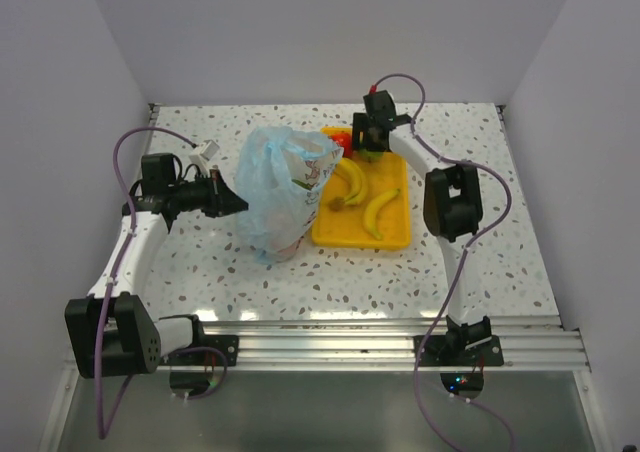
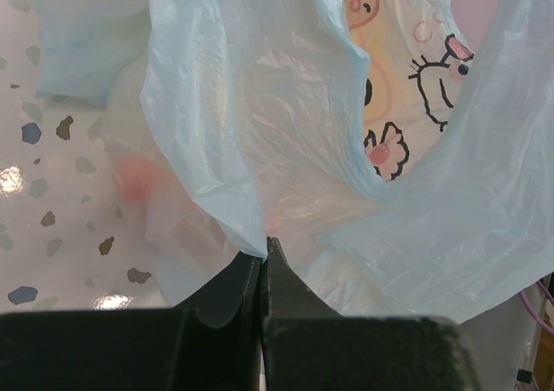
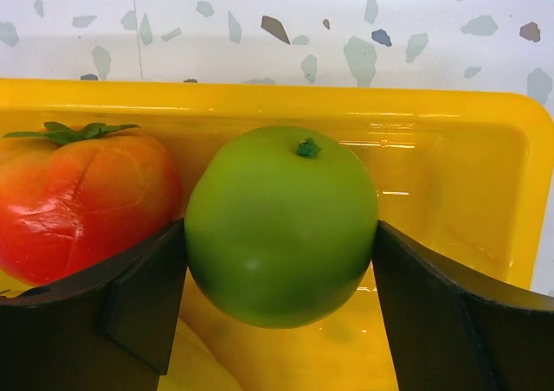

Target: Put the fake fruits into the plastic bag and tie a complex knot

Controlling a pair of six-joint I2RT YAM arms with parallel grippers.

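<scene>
Right wrist view: right gripper (image 3: pixel 279 235) jaws clasp green lime (image 3: pixel 281 222) in yellow tray (image 3: pixel 450 166); left gripper (image 2: pixel 262 254) pinches plastic bag (image 2: pixel 260 105); bananas (image 1: pixel 378 212) remain outside, bag untied.

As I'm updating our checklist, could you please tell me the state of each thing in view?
Plastic bag: upright, mouth open, untied.
Left gripper: shut on the bag's edge.
Right gripper: closed around the green fruit, fingers against both sides.
Green fruit: in the yellow tray, gripped.
Red fruit: resting in the tray, not gripped.
Bananas: three, lying in the tray.
</scene>
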